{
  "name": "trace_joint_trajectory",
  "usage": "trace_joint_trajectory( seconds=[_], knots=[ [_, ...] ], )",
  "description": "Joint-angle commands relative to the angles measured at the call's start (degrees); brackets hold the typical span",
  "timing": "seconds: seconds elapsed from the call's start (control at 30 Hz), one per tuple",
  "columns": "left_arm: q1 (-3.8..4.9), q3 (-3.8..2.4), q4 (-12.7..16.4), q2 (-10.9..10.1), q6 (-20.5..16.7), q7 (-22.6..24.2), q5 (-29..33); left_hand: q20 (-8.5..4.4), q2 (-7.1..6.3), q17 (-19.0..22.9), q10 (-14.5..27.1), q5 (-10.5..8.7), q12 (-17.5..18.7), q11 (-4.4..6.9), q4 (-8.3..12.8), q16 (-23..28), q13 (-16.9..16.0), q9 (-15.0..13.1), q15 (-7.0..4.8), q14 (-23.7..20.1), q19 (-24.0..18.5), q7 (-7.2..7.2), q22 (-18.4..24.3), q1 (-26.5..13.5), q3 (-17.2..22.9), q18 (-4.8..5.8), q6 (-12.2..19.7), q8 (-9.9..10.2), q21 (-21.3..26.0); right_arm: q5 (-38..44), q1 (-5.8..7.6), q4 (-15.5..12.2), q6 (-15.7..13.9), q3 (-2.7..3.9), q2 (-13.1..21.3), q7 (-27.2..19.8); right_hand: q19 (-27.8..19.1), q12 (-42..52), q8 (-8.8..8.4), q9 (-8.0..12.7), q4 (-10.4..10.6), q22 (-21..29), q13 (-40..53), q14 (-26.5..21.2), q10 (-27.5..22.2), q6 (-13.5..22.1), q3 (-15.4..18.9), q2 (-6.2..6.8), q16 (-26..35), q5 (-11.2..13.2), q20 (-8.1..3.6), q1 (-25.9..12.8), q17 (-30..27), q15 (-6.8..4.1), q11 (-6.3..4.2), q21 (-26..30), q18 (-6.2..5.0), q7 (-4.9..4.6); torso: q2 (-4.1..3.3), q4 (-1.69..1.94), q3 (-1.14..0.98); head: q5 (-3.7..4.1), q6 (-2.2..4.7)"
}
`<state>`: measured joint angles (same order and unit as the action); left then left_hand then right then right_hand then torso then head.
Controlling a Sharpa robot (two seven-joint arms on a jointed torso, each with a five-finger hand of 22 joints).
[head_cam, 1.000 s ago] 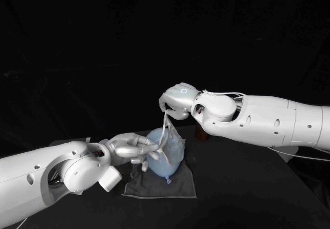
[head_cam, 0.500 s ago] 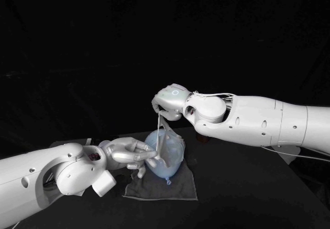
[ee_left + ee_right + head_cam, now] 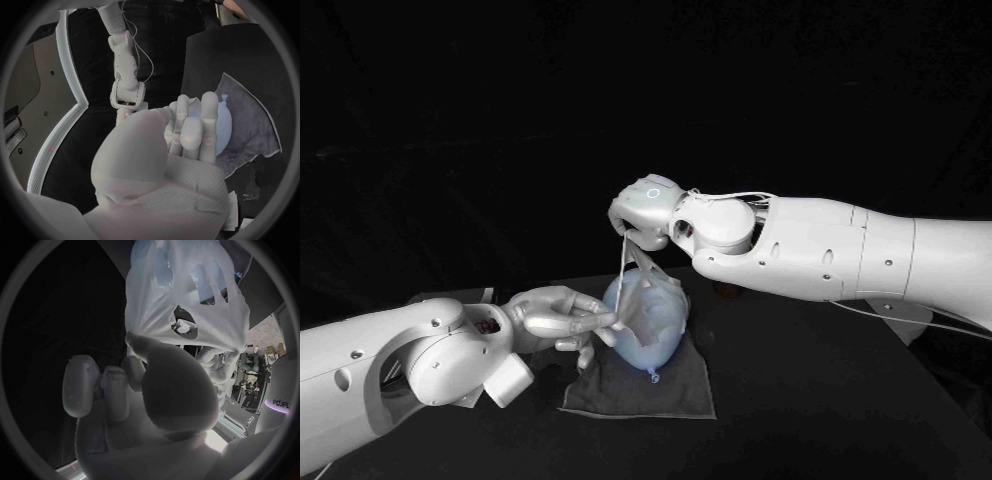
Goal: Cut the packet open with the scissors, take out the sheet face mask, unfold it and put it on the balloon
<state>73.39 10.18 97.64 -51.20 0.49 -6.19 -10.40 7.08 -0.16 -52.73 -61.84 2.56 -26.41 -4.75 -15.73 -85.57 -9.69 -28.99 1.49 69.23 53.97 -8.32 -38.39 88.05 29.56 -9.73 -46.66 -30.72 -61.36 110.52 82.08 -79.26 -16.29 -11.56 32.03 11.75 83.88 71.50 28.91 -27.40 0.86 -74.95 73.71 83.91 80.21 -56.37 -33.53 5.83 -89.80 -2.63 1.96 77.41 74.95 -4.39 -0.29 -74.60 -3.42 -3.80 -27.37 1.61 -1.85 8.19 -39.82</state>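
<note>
A pale blue balloon [image 3: 651, 322] lies on a grey cloth [image 3: 640, 392] at the table's middle. The white sheet face mask [image 3: 635, 272] stretches from above down onto the balloon's left side. My right hand [image 3: 646, 211] pinches the mask's top edge above the balloon. My left hand [image 3: 564, 316] is beside the balloon and pinches the mask's lower edge against it. In the right wrist view the mask [image 3: 187, 295] hangs spread out, its cut-out holes showing, from my right hand [image 3: 156, 390]. In the left wrist view my left hand [image 3: 187, 135] lies against the balloon [image 3: 220, 125].
A small reddish object [image 3: 723, 290] peeks out on the table just behind my right arm. The grey cloth [image 3: 253, 132] spreads out past the balloon. A thin white piece [image 3: 488, 296] sticks up behind my left arm.
My right hand has moved left, pulling the mask tauter. My left hand has shifted slightly left while keeping its hold at the balloon.
</note>
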Motion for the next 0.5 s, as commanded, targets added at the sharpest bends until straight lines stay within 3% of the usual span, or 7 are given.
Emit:
trace_joint_trajectory(
  seconds=[0.03, 0.27, 0.5],
  knots=[
    [-0.01, -0.03, -1.03, 0.47, -4.13, -1.21, 0.23, -0.03, 0.12, 0.00, -0.48, 0.19, 0.28, -0.01, 0.06, -0.15, -0.09, -17.45, -0.05, 0.21, 0.11, -0.05, 0.07, 0.27, 0.33, -0.57, -0.35, -0.36, -0.19, 1.33, -0.29, 0.77, 2.08, 0.03, -0.84, -0.78, 0.92, -0.29, 0.26, -0.04, 0.11, -11.19, -0.15, 6.09, 0.17, -0.23, -0.34, 0.00, -0.20, -0.17, -0.23, -0.40, 15.05, -0.36, -0.08, 0.29, 0.50, 0.00, -0.06, -0.01, 0.02, -0.19, -0.17],
    [-0.01, -0.01, -4.25, 2.06, -5.72, -3.46, -0.64, -0.04, 0.10, -0.20, -0.54, 0.19, 0.30, 0.01, 0.09, -0.17, -0.10, -17.46, -0.06, 0.36, 0.20, -0.04, -0.01, 0.30, 0.38, -0.56, -0.39, -0.34, -0.26, 1.35, -0.99, 2.27, 3.56, 0.00, -2.57, -1.12, 0.82, -0.51, 0.22, -0.01, 0.08, -11.11, -0.31, 6.09, 0.05, -0.15, -0.41, 0.05, -0.20, -0.17, -0.24, -0.41, 15.05, -0.36, -0.06, 0.60, 0.44, -0.03, -0.17, -0.01, -0.09, -0.49, -0.29],
    [-0.01, 0.01, -6.63, 2.72, -3.59, -8.25, -3.36, -0.08, 0.03, -0.35, -0.60, 0.20, 0.38, 0.04, 0.19, -0.18, -0.12, -17.49, -0.10, 0.54, 0.38, -0.01, -0.15, 0.38, 0.50, -0.54, -0.44, -0.27, -0.38, 1.48, -1.71, 4.39, 4.21, -0.04, -4.51, -1.07, 0.76, -0.74, 0.17, 0.03, 0.00, -11.07, -0.47, 6.09, -0.09, -0.04, -0.59, 0.06, -0.20, -0.17, -0.26, -0.39, 15.05, -0.34, -0.04, 0.75, 0.42, -0.07, -0.13, -0.02, -0.17, -0.87, -0.62]
  ],
)
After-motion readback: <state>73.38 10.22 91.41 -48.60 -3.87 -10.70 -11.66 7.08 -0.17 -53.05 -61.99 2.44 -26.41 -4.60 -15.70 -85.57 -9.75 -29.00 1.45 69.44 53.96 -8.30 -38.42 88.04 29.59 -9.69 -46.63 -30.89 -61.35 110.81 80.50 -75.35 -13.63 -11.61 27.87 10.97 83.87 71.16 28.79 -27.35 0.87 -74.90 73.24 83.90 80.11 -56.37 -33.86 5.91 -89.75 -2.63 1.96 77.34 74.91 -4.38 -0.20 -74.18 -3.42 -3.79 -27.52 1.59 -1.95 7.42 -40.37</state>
